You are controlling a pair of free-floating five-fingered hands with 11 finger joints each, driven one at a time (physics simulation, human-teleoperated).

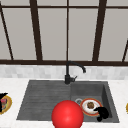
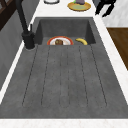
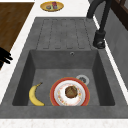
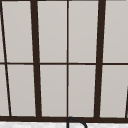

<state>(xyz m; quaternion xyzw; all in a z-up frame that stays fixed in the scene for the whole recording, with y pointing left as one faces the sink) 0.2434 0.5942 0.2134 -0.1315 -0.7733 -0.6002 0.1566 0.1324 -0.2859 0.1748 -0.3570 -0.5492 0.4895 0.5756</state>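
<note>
Sink [image 1: 37, 100] basin holds the red-rimmed plate [image 3: 70, 95] flat on its floor, so the food stays put. The banana [image 3: 35, 96] lies beside it, apart. Your right hand [image 1: 101, 112] hangs off the counter's front edge near that plate, fingers loose, holding nothing. Left hand [image 1: 2, 100] is over the yellow plate [image 1: 7, 106]; you can't tell its grip.

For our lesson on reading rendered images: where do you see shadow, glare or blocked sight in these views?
Front view: a shaded red ball with some glare blocks the grey sink's front. Right side view: flat light, faint shadow beside the yellow banana. Upper view: evenly lit window panes.
</note>
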